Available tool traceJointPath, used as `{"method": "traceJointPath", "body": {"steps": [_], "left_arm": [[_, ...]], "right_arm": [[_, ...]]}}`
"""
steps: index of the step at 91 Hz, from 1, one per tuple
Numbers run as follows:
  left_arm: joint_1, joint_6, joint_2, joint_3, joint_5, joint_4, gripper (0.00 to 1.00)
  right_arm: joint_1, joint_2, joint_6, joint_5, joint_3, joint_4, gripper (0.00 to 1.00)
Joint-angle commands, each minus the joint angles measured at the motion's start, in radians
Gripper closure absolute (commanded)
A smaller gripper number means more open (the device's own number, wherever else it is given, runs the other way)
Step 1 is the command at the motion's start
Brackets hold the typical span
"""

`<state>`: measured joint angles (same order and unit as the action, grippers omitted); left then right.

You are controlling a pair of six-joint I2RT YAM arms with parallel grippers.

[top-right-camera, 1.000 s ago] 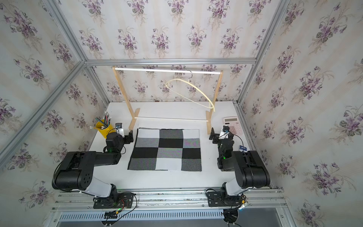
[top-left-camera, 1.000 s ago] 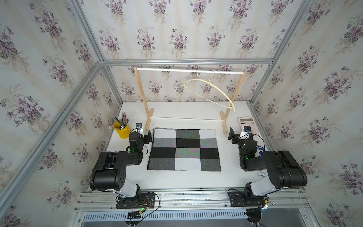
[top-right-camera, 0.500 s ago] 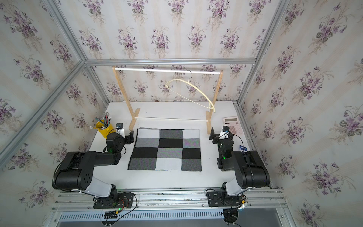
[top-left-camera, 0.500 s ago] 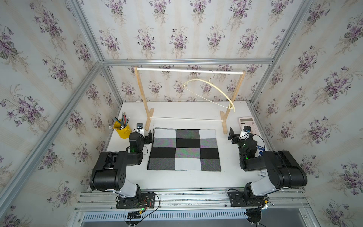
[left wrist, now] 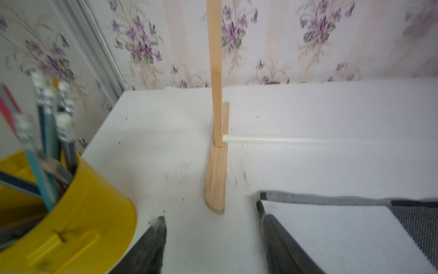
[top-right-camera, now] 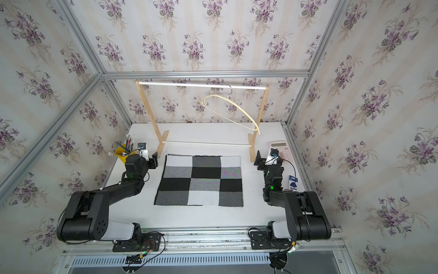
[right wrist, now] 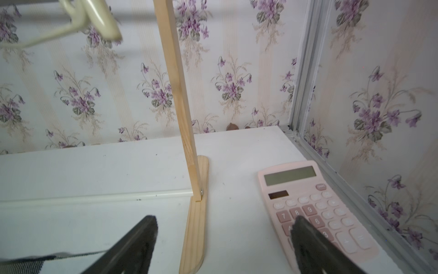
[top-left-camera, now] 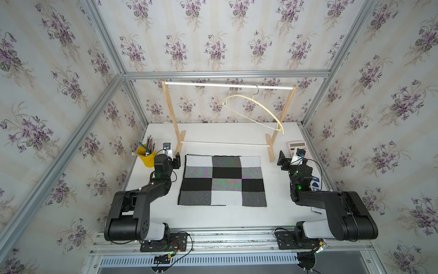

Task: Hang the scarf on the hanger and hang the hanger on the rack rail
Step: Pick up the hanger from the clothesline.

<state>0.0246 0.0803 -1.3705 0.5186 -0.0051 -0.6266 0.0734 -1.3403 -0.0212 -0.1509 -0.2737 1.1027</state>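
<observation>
Here, one scarf [top-left-camera: 222, 182], one hanger [top-left-camera: 260, 103], left gripper [left wrist: 213, 219] and right gripper [right wrist: 224, 220] both agape, empty.

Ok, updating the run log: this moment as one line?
scarf flat on table | hanger empty on rack | left gripper open at scarf corner | right gripper open, empty

Right tool [right wrist: 224, 221], fingers [right wrist: 132, 244] wide apart, in the air near wooden rack foot [right wrist: 195, 227]; pink calculator [right wrist: 308, 189] alongside.
</observation>
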Motion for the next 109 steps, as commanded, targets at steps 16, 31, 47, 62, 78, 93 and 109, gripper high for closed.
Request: {"method": "traceJointPath", "body": {"steps": [16, 31, 47, 62, 78, 93, 109], "left_arm": [[0.123, 0.012, 0.182, 0.261, -0.226, 0.623, 0.28], [0.264, -0.098, 0.193, 0.392, -0.261, 0.839, 0.24], [0.522, -0.287, 0.106, 0.475, -0.289, 1.017, 0.22], [0.659, -0.444, -0.017, 0.528, -0.299, 1.127, 0.25], [0.715, -0.481, -0.084, 0.566, -0.309, 1.127, 0.25], [0.734, -0.486, -0.084, 0.569, -0.314, 1.114, 0.25], [0.735, -0.49, -0.072, 0.558, -0.318, 1.103, 0.25]], "right_arm": [[0.162, 0.204, -0.011, -0.318, -0.291, -0.689, 0.08], [0.193, 0.269, -0.08, -0.278, -0.433, -0.968, 0.07], [0.195, 0.294, -0.125, -0.03, -0.588, -1.255, 0.07], [0.262, 0.295, -0.17, 0.091, -0.628, -1.393, 0.07], [0.27, 0.262, -0.148, 0.014, -0.657, -1.361, 0.06], [0.27, 0.157, -0.009, -0.073, -0.867, -1.384, 0.05], [0.27, 0.082, 0.115, -0.05, -1.058, -1.419, 0.04]]}}
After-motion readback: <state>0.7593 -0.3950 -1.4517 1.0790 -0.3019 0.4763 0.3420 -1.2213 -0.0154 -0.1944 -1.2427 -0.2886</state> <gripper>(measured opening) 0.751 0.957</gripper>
